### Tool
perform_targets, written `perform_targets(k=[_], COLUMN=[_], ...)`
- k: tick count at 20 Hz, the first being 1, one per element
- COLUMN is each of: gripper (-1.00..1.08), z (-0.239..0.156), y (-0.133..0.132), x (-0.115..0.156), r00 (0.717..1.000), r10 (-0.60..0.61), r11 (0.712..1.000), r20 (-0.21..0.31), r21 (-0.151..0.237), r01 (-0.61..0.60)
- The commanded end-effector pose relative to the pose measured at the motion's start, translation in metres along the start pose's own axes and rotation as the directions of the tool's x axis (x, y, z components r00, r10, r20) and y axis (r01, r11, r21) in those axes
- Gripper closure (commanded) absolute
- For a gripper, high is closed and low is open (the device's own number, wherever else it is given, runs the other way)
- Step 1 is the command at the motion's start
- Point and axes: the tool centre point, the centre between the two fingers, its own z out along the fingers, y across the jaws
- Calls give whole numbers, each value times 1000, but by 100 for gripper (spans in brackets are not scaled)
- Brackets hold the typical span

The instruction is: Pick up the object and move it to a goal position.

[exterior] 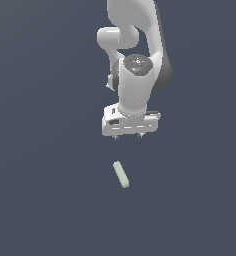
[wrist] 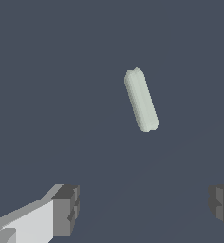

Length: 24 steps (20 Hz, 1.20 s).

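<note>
**Desk:** Where do things stand in this frame?

**Photographer:** A Franka Panda arm (exterior: 140, 50) hangs over a plain dark floor (exterior: 40, 200). Its gripper (exterior: 127, 136) is spread wide and carries nothing. The wrist view shows both dark finger pads (wrist: 69, 209) far apart with bare floor between them.

**Desk:** And the object?

**Photographer:** The object (exterior: 121, 174), a pale mint bar with rounded ends, lies flat on the floor, clear of the gripper and untouched. In the exterior view it sits below the hand, slightly toward the exterior view's left, lying at a slant.

**Desk:** What does a clean pick-up call for?

**Photographer:** By my reading, the approach is not finished. The hand should be centred over the bar's middle, turned so the fingers close across its narrow width, not along its length, and then lowered straight down. The bar is slim, so closing off-centre could tip or spin it. No goal marker shows in either view.
</note>
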Motion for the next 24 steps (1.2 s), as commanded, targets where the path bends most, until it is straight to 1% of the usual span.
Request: perform_targets(k=[1,6,11,18,24], gripper=[-92,-92,-92,-92,-92], z=[3,15,34,74,99], y=[1,5,11,23,31], x=[3,16,35,65,80], r00=[1000,999,995,979,964], r10=[-10,-47,-105,-206,-264], r11=[1000,999,995,979,964], r20=[1,3,6,10,10], r21=[0,1,5,13,20], r01=[10,47,104,206,264])
